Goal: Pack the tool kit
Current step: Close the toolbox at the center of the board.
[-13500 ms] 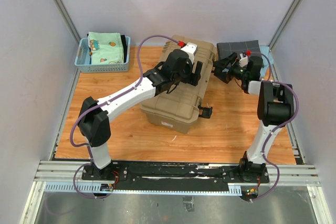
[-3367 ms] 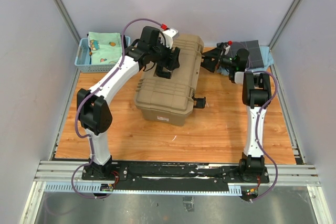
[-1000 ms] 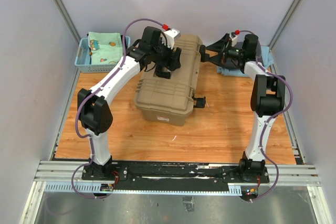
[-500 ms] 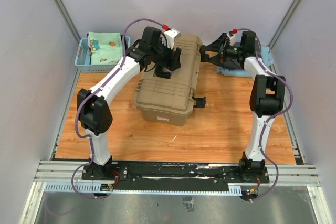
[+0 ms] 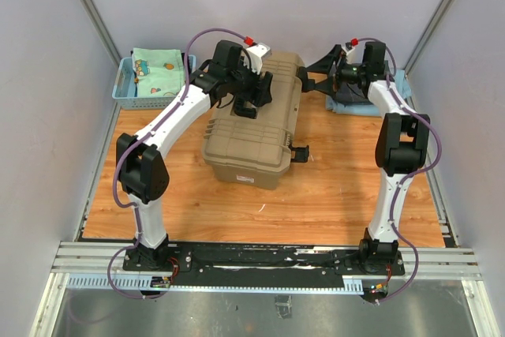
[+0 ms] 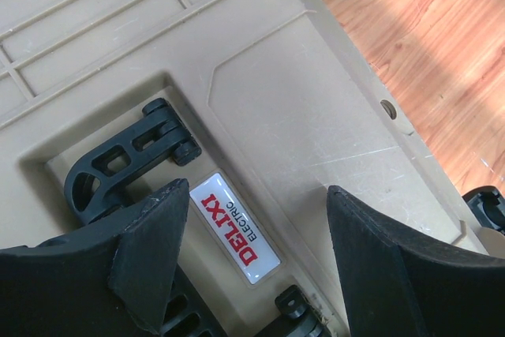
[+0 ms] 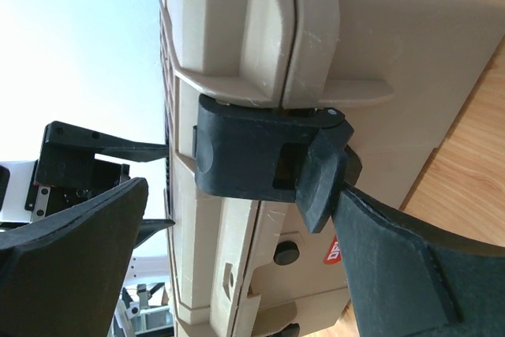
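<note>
Currently, the toolbox [image 5: 256,120] is seen closed on the tabletop [image 5: 331,187], mid-rear. Left end effector [image 5: 254,99] is held spread above the lid's recessed label [image 6: 238,228]. Right end effector [image 7: 237,266] is held spread wide at a black latch [image 7: 260,155] on the box's right side.

We look down on a wooden tabletop [image 5: 331,195] closed in by plain, pale grey walls [image 5: 316,5] on three sides. Aluminium posts [image 5: 88,1] stand at its far corners, a slotted aluminium rail [image 5: 87,258] runs along its near edge, and the light is soft and even.
</note>
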Motion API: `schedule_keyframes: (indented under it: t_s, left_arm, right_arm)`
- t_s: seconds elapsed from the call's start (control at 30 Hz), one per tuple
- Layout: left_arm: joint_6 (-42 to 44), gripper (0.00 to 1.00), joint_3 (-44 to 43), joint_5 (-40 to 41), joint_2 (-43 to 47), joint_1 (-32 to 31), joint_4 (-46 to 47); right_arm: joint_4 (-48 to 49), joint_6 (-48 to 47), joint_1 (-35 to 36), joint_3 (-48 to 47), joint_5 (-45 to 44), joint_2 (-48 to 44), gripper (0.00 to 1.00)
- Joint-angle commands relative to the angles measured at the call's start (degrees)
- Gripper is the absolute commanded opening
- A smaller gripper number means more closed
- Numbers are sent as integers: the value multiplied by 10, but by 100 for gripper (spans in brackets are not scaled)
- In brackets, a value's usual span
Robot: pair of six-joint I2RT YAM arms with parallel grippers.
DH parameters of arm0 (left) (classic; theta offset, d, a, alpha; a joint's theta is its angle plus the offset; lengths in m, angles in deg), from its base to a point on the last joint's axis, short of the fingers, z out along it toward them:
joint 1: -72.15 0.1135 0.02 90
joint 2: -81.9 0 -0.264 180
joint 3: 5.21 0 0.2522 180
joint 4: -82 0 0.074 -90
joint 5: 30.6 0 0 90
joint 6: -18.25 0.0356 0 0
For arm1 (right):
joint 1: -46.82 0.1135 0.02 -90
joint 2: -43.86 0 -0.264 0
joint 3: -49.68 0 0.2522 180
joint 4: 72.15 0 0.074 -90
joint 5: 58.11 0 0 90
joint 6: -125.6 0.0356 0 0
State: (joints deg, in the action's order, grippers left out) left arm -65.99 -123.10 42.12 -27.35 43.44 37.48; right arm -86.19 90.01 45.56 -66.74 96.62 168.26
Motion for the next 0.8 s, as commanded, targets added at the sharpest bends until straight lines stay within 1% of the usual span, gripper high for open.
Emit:
schedule_keyframes:
  t_s: [0.0, 0.23, 0.5, 0.63, 0.77]
  left_arm:
    - [38, 74, 53, 19, -68, -15, -187]
    - [35, 74, 54, 13, -63, -15, -178]
    - [34, 74, 61, 0, -55, -15, -167]
    - [31, 74, 69, -9, -51, -15, -159]
    - [28, 74, 77, -15, -46, -15, -152]
  right_arm:
    - [-68, -43, 15, -53, -15, -6, 99]
    - [-167, -85, 23, -89, -60, 9, 99]
    - [-255, -117, 28, -113, -109, 17, 91]
    - [-281, -121, 31, -136, -123, 26, 84]
    - [-292, -122, 33, -166, -124, 41, 81]
